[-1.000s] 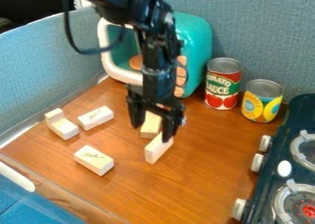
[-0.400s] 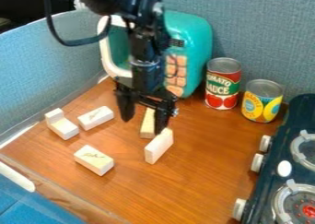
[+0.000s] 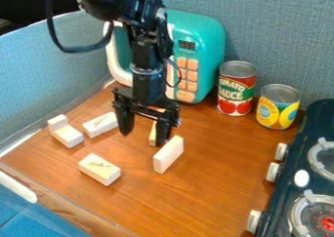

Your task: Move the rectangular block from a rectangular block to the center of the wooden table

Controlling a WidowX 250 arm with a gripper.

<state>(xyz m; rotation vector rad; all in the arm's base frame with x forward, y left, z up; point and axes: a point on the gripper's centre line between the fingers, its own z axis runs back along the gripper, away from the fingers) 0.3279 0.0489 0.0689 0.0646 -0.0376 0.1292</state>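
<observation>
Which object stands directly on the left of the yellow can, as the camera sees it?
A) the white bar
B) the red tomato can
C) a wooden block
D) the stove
B: the red tomato can stands just left of the yellow can, in front of the blue-grey wall panel.

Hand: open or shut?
Open. The hand has its two fingers spread wide, with a plain gap between their tips, above the wooden table.
</observation>
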